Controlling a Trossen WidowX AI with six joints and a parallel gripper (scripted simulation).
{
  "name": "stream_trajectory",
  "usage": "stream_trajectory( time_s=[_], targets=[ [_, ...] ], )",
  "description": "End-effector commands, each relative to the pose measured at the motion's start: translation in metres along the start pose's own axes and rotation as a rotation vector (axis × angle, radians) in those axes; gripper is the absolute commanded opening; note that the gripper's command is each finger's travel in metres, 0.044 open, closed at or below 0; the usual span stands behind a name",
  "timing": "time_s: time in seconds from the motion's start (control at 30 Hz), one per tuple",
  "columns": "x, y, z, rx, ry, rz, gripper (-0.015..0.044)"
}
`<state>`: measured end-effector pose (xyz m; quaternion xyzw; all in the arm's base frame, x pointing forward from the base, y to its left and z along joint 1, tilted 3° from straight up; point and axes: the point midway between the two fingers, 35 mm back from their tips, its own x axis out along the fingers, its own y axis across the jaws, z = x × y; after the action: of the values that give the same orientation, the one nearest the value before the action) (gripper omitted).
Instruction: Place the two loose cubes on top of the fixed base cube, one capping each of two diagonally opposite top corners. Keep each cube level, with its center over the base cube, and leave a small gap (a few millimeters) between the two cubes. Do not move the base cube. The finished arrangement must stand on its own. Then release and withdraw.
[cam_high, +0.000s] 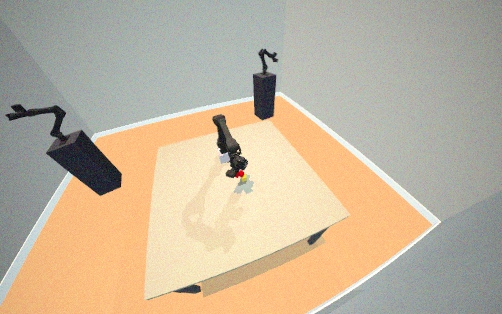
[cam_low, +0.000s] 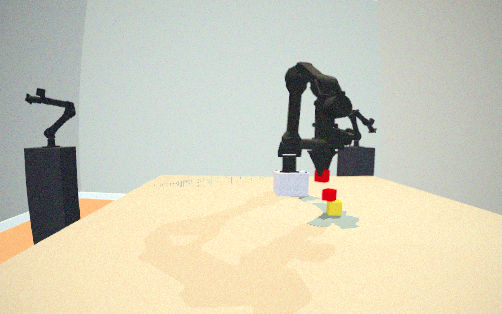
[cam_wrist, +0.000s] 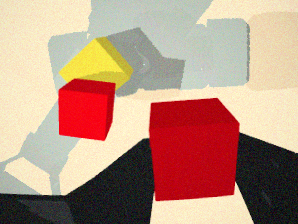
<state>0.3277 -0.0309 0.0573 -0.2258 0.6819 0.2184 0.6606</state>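
Observation:
The yellow base cube (cam_high: 244, 178) (cam_low: 334, 208) (cam_wrist: 94, 60) stands on the table. One red cube (cam_low: 329, 195) (cam_wrist: 84, 112) rests on top of it, offset toward one corner, so part of the yellow top shows in the wrist view. My gripper (cam_low: 321, 173) (cam_wrist: 190, 144) is shut on the other red cube (cam_low: 322, 177) (cam_wrist: 194, 162). It holds that cube in the air, higher than the placed red cube and to one side of the stack. The held cube looks roughly level in the exterior view. In the top view the arm partly hides the cubes.
The arm's white base block (cam_high: 224, 158) (cam_low: 291, 184) stands on the table (cam_high: 280, 200) (cam_low: 100, 280) behind the cubes. Two other arms on dark pedestals (cam_high: 90, 162) (cam_high: 264, 96) stand off the table. Shadows of the arm fall across the tabletop.

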Motion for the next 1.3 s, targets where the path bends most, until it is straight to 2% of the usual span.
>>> stream_trajectory(
  time_s=[0.0,0.6,1.27],
  targets=[
    [0.001,0.010,0.007,0.030,0.001,0.002,0.0105],
    [0.002,0.055,0.038,0.151,-0.006,0.021,0.0105],
    [0.033,0.057,0.037,0.215,-0.027,0.044,0.0105]
  ],
)
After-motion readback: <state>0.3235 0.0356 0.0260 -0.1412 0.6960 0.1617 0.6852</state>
